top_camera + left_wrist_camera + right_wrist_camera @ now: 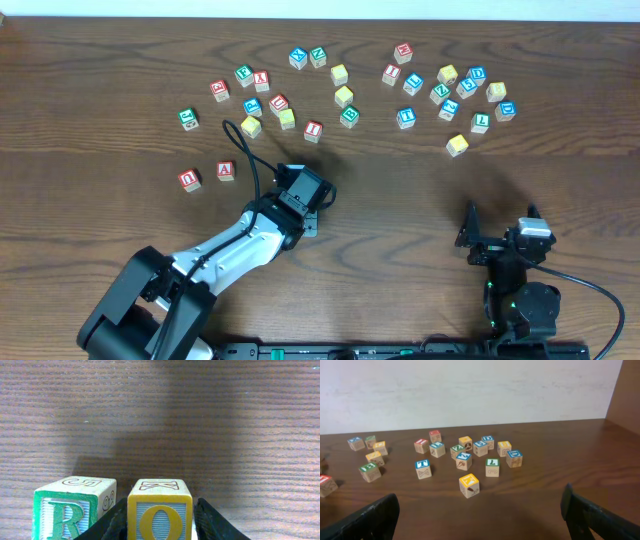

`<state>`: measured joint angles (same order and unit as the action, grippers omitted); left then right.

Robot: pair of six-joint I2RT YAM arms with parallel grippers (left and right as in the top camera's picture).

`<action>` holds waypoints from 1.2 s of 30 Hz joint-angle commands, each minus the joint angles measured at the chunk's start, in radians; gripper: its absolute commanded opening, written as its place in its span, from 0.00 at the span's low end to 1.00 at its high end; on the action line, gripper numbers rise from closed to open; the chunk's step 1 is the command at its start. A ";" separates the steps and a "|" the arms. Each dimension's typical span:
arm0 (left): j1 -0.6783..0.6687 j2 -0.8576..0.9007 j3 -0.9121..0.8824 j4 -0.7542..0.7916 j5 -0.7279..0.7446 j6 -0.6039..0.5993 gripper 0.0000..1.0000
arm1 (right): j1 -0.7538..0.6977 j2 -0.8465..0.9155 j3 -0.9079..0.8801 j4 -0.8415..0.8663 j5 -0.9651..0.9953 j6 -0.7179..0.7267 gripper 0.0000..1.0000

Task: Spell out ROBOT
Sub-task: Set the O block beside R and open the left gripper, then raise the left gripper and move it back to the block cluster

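In the left wrist view a yellow-bordered O cube (160, 520) sits between the black fingers (110, 522) of my left gripper (161, 503), which is part open around it, low over the table. Close on its left stands the green-bordered R cube (65, 512); both letters face the camera. From overhead the left gripper (305, 190) covers both cubes. A blue-bordered T cube (423, 468) lies among the loose cubes at the back right. My right gripper (480, 515) is wide open, holds nothing, and rests near the front edge (497, 237).
Several loose letter cubes are scattered across the back of the table (340, 97). A red U cube (189, 179) and a red A cube (226, 171) stand left of the left gripper. A yellow cube (469, 485) lies nearest the right gripper.
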<state>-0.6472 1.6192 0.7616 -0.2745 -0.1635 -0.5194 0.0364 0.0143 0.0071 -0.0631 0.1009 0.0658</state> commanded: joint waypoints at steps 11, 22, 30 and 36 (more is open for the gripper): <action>0.003 -0.023 0.040 -0.005 -0.033 0.040 0.41 | -0.010 -0.008 -0.002 -0.004 -0.003 -0.011 0.99; 0.003 -0.082 0.053 -0.009 -0.060 0.056 0.43 | -0.010 -0.008 -0.002 -0.003 -0.003 -0.011 0.99; 0.043 -0.156 0.055 -0.026 -0.062 0.078 0.48 | -0.010 -0.008 -0.002 -0.003 -0.003 -0.011 0.99; 0.082 -0.239 0.058 -0.027 -0.062 0.124 0.51 | -0.010 -0.008 -0.002 -0.004 -0.003 -0.011 0.99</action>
<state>-0.5838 1.4273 0.7860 -0.2955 -0.2085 -0.4389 0.0364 0.0143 0.0071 -0.0631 0.1009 0.0658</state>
